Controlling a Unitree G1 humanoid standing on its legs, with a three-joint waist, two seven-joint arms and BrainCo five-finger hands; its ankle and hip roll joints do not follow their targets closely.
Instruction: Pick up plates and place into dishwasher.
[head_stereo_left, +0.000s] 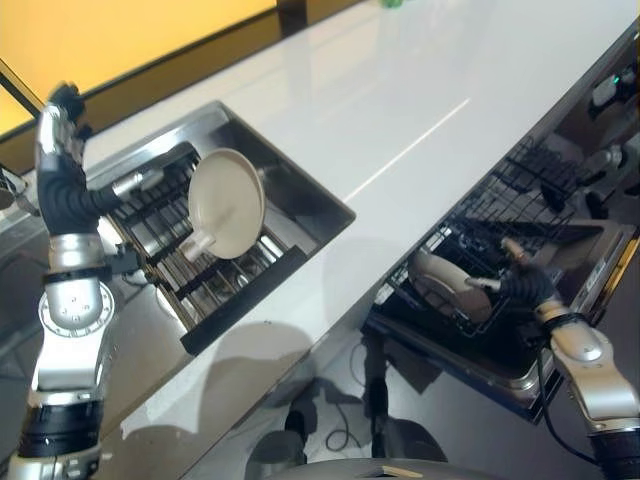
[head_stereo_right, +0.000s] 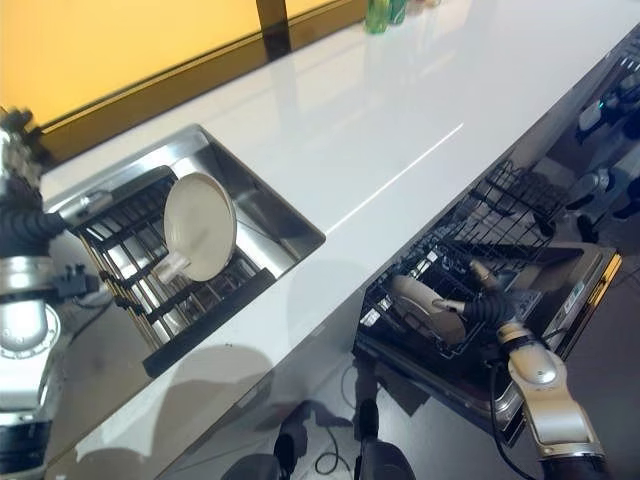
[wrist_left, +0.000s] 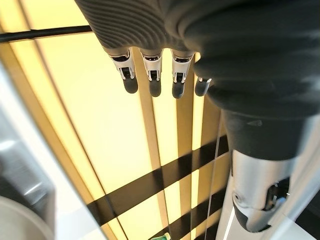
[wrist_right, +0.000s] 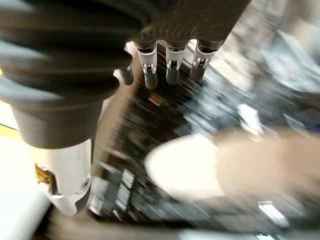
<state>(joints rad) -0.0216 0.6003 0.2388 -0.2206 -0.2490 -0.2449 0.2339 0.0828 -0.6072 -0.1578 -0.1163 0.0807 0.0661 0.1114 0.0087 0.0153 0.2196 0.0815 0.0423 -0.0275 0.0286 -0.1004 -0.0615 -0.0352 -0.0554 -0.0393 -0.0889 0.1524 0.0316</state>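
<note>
White and glossy, the worktop (head_stereo_left: 400, 110) runs across the scene with a yellow wall behind it, and we can read no writing anywhere. Green bottles (head_stereo_right: 385, 14) stand at its far edge. A steel sink (head_stereo_left: 300, 180) is sunk into the worktop; in it sits a dark drying rack (head_stereo_left: 215, 270) holding one pale plate (head_stereo_left: 227, 203) that stands on edge, with a cup (head_stereo_left: 198, 246) just below it. Under the worktop's near edge the dishwasher (head_stereo_right: 540, 300) stands open, its black wire basket (head_stereo_right: 480, 250) pulled out. A second plate (head_stereo_left: 450, 283) lies tilted in this basket. Our right hand (head_stereo_left: 512, 278) is just beside that plate, at its rim; its fingers (wrist_right: 172, 70) hang straight and relaxed and are not closed round it. Our left hand (head_stereo_left: 62, 105) is raised near the wall, well apart from the sink's plate, fingers (wrist_left: 154, 75) straight and holding nothing.
</note>
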